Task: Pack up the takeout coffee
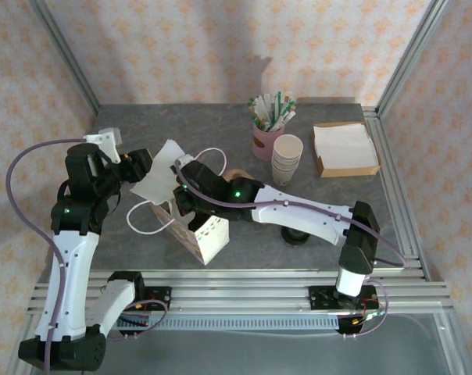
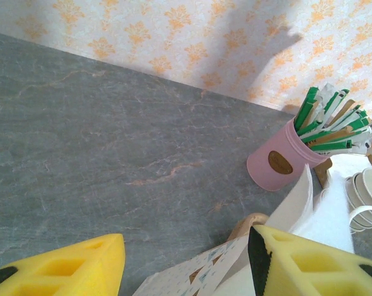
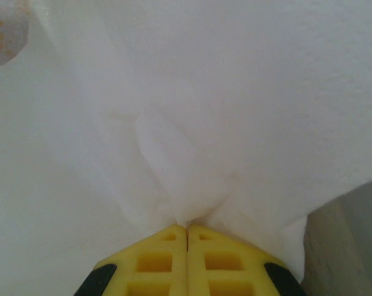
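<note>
There's the right end effector (image 3: pixel 186 226) pinched tight on a white napkin (image 3: pixel 192 111) above the paper bag (image 1: pixel 209 238), the left end effector (image 2: pixel 186 239) parted at its rim, and the takeout coffee (image 1: pixel 236 173) is seemingly that brownish sliver on the tabletop (image 1: pixel 142 125) just behind the right arm (image 1: pixel 298 212).

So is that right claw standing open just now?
No, the right gripper has its yellow fingers pressed together, pinching a fold of the white napkin.

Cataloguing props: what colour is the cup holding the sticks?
Pink cup with a brown oval label; clearest in left wrist view.
</note>
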Tool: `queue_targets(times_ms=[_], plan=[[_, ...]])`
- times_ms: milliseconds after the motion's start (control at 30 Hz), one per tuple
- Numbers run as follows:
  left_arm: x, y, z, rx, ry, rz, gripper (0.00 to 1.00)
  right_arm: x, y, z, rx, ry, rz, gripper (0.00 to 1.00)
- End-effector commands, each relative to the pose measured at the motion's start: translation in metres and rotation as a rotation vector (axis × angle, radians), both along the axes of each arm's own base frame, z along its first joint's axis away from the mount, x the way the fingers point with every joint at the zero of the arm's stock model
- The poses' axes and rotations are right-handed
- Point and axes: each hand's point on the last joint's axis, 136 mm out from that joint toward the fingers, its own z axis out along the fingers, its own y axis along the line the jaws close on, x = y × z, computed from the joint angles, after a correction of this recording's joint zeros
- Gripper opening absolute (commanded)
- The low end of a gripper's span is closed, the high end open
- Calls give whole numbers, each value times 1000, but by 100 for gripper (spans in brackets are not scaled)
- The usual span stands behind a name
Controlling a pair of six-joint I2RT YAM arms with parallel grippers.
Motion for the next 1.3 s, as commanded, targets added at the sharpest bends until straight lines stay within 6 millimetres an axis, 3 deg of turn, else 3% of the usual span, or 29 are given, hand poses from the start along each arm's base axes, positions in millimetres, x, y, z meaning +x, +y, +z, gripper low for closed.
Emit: queue_targets(times_ms=[0, 200, 433, 933, 1267], plan=[[1, 2, 3, -8, -14, 8, 56, 11, 3, -4, -12, -47, -9, 0], [3, 0, 3, -13, -9, -5, 56, 7, 9, -28, -80, 52, 68, 0], [2, 2, 3, -9, -9, 5, 56, 5, 2, -50, -212, 66, 107, 0], [3, 1, 1, -10, -1, 3, 56, 1, -3, -84, -414, 104, 185, 0], [2, 2, 1, -6, -3, 7, 56, 2, 2, -97, -438, 148, 219, 0]])
